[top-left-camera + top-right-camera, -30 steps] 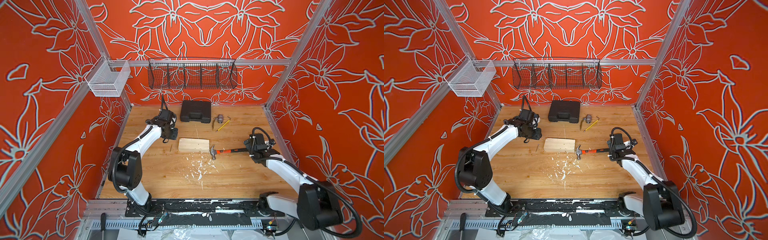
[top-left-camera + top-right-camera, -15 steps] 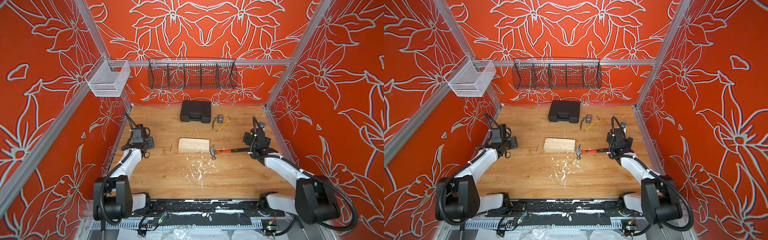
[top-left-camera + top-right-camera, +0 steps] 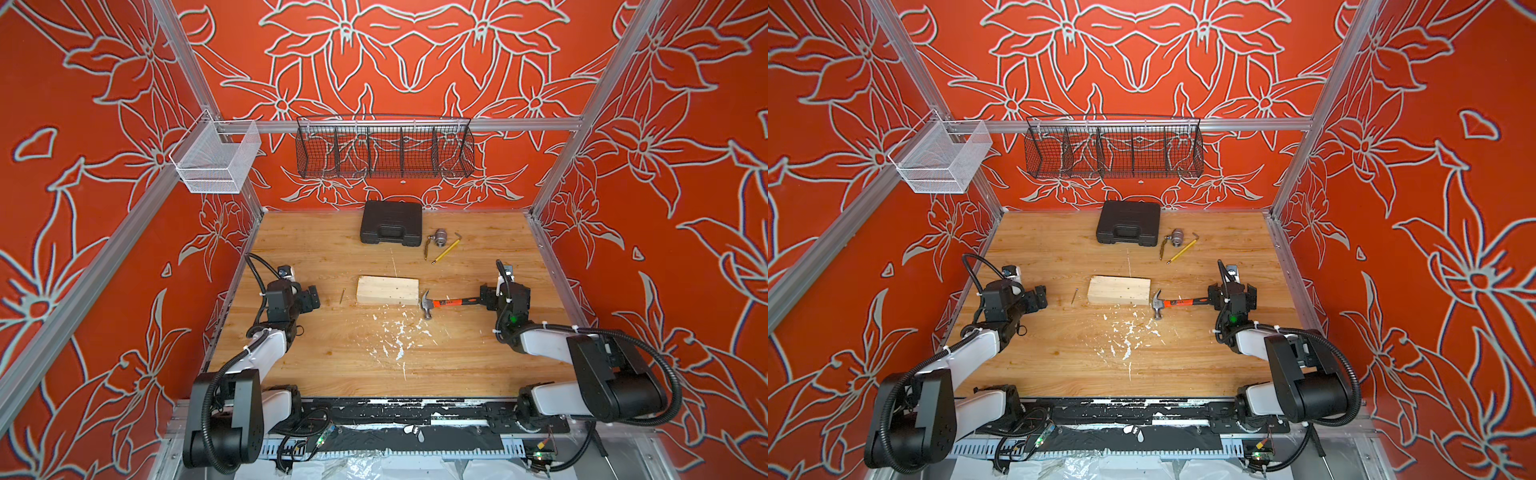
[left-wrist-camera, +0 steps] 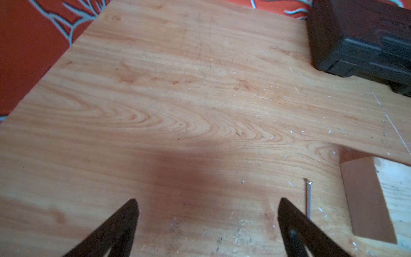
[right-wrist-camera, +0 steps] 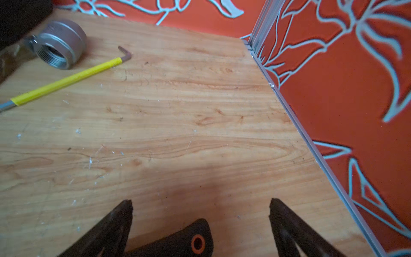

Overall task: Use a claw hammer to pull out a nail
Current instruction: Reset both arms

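Left arm has swung back from the wooden block (image 3: 387, 291) toward the left edge of the table (image 3: 478, 365); left gripper (image 4: 206, 202) spread wide, empty. The nail (image 4: 308, 198) lies loose between block and gripper, close beside the gripper. Right gripper (image 5: 200, 202) gapes around the black end of the claw hammer (image 3: 446, 302), not clamping it. I'd say a sloppy retreat could drag the hammer or flick that nail away

The claw hammer (image 3: 451, 302) lies flat. Its silver head and forked claw point away from the right gripper (image 5: 201, 200), and the black rubber end of its orange shaft sits between the spread fingers (image 5: 111, 227). The nail (image 4: 308, 195), a thin pin with a tiny flat head, lies flat just outside one finger of the left gripper (image 4: 208, 199).
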